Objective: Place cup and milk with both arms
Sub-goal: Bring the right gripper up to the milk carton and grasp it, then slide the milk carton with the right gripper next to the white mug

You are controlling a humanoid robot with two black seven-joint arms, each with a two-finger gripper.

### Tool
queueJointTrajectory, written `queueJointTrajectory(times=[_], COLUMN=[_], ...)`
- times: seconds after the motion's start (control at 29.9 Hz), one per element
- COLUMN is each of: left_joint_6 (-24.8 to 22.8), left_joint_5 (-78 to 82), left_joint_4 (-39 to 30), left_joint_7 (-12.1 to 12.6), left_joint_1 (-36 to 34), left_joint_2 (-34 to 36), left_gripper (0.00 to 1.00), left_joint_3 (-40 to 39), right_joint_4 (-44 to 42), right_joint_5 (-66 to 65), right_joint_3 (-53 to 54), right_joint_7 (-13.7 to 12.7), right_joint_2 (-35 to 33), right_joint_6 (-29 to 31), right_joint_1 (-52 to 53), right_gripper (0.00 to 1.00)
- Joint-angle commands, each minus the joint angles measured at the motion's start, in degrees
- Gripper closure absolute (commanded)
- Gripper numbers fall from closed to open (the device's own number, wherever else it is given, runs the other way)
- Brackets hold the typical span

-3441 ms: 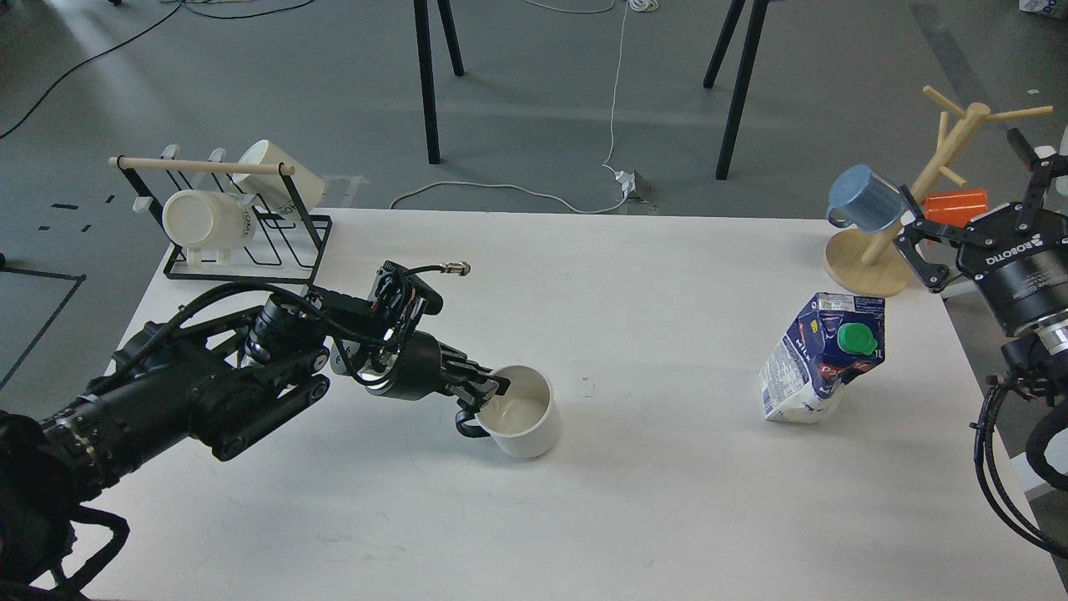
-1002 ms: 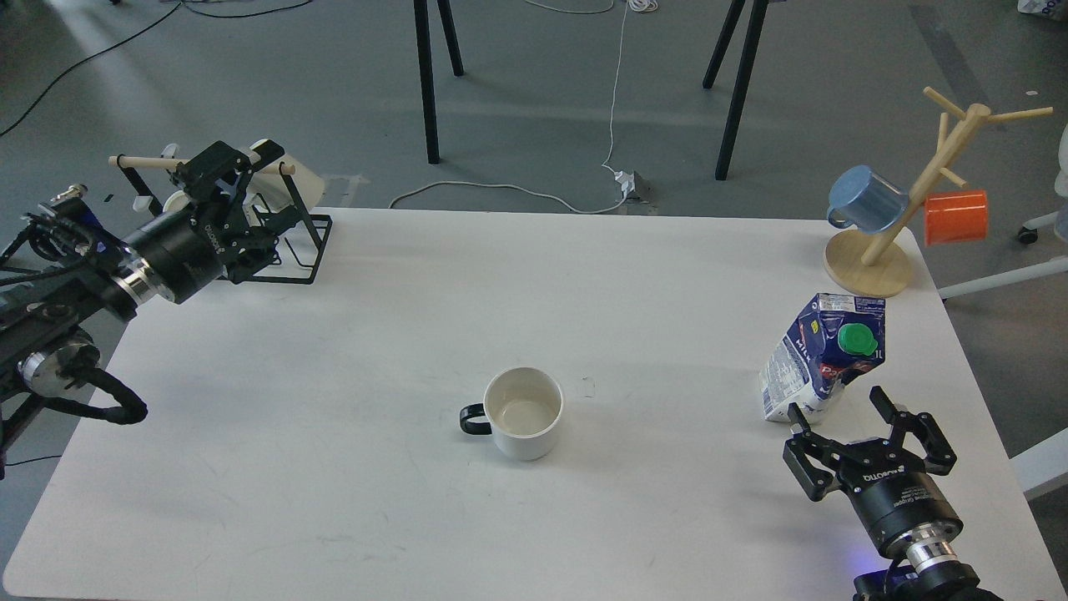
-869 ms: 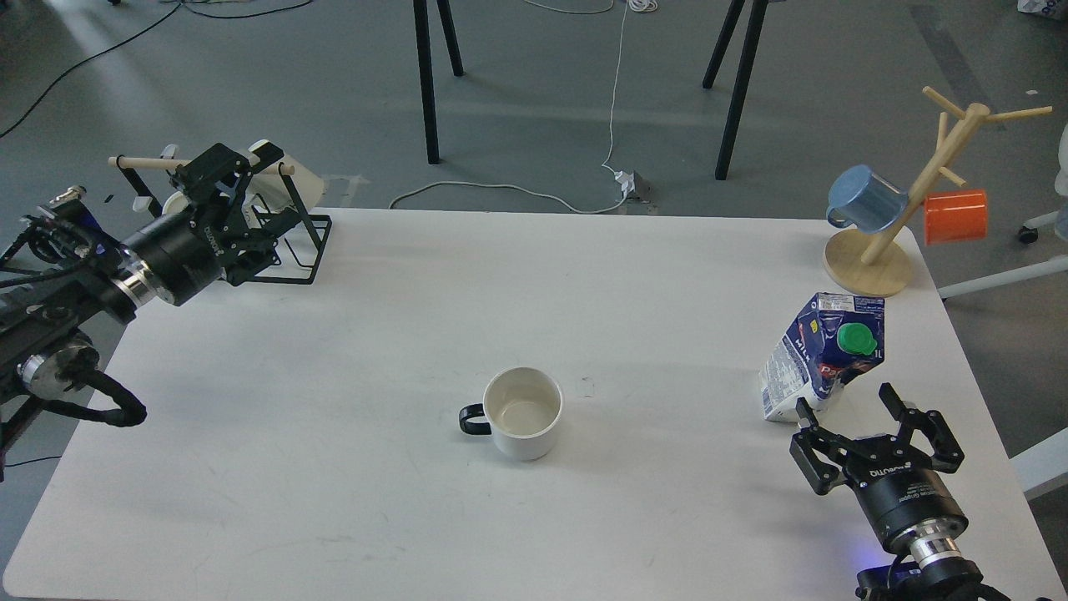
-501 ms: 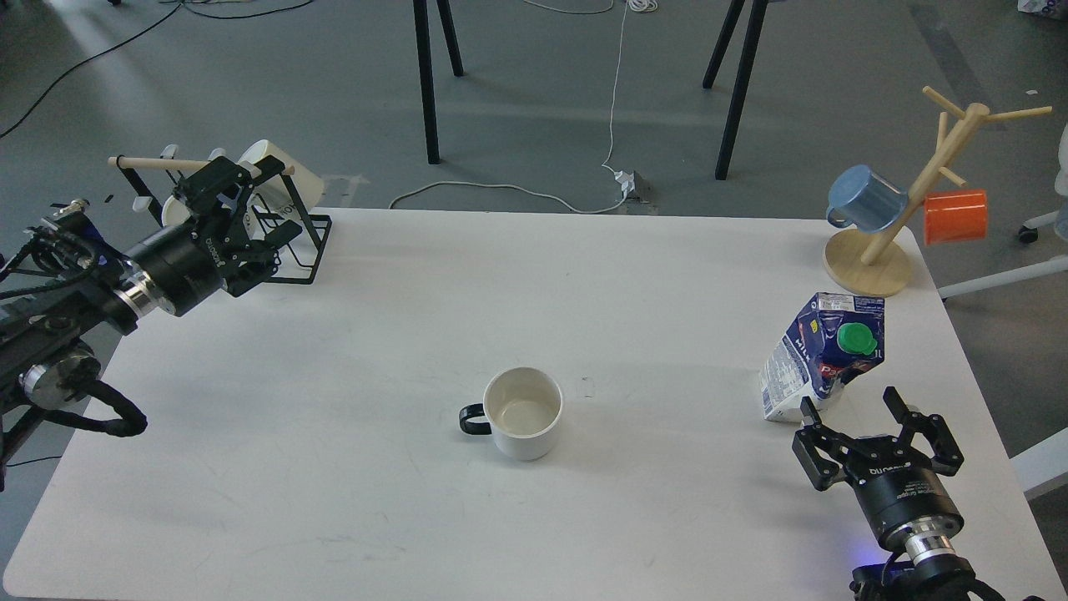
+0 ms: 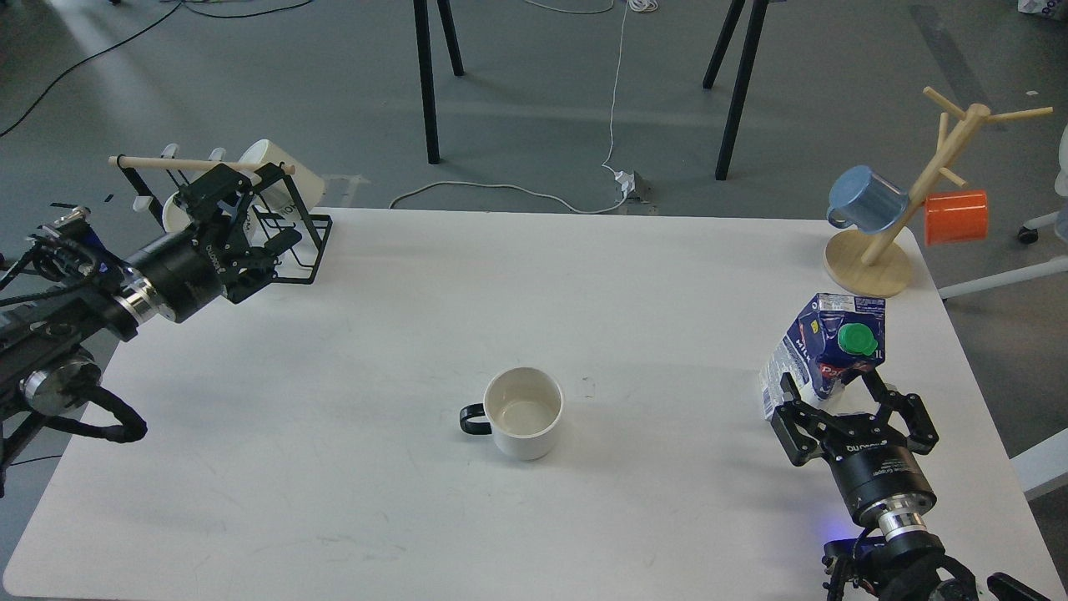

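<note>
Our right pincer (image 5: pixel 829 389), spread wide and empty, flanks the base of the upright, dented blue-and-white milk carton (image 5: pixel 821 357) just ahead; left pincer far off.

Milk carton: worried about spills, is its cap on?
On: the green cap sits on the milk carton.

Five mugs: plain cup (image 5: pixel 523 412), two lettered (image 5: pixel 275 171), blue (image 5: pixel 866 198), orange (image 5: pixel 955 216); one milk carton (image 5: pixel 822 355).
</note>
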Motion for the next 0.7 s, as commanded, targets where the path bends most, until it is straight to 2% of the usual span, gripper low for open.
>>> queueJointTrajectory(times=[0.0, 0.2, 0.27, 0.37, 0.4, 0.53, 0.67], left_joint_6=[0.0, 0.0, 0.0, 0.0, 0.0, 0.0, 0.0], left_joint_5=[0.0, 0.0, 0.0, 0.0, 0.0, 0.0, 0.0], left_joint_4=[0.1, 0.5, 0.8, 1.9, 2.2, 3.0, 3.4], left_joint_7=[0.0, 0.0, 0.0, 0.0, 0.0, 0.0, 0.0], left_joint_1=[0.3, 0.4, 0.4, 0.4, 0.4, 0.4, 0.4], left_joint_2=[0.0, -0.8, -1.4, -1.7, -1.7, -1.7, -1.7], left_gripper=[0.01, 0.01, 0.01, 0.01, 0.01, 0.01, 0.01], left_joint_3=[0.0, 0.0, 0.0, 0.0, 0.0, -0.1, -0.1], right_joint_4=[0.2, 0.2, 0.3, 0.4, 0.4, 0.5, 0.8], right_joint_5=[0.1, 0.1, 0.1, -0.1, -0.2, -0.3, -0.6], right_joint_3=[0.2, 0.2, 0.2, 0.2, 0.2, 0.2, 0.2], right_joint_7=[0.0, 0.1, 0.1, 0.2, 0.2, 0.2, 0.2], right_joint_2=[1.0, 1.8, 1.8, 1.8, 1.8, 1.8, 1.8], right_joint_6=[0.0, 0.0, 0.0, 0.0, 0.0, 0.0, 0.0], right_joint_1=[0.2, 0.2, 0.2, 0.2, 0.1, 0.2, 0.1], right_gripper=[0.03, 0.09, 0.2, 0.42, 0.46, 0.58, 0.6])
